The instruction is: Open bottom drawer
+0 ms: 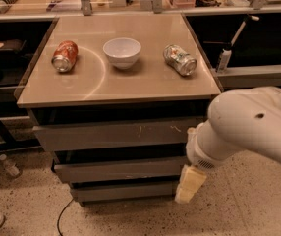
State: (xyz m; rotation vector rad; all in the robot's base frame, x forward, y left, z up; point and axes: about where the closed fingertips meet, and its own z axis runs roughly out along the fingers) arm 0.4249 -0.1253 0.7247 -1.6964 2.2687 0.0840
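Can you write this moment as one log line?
slim grey bottom drawer: not yet open | pale two-finger gripper: at its right end

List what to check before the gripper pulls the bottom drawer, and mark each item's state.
1. Gripper at the correct drawer: ok, it hangs by the right end of the bottom drawer.
2. Hold on the drawer front: cannot tell.
3. Bottom drawer not yet out: ok, its front sits back under the middle drawer.
4. Floor ahead of it: not ok, a cable lies near the left corner.
5. Cabinet top: not ok, the orange can and silver can lie on their sides and might roll if jolted; the bowl stands upright.
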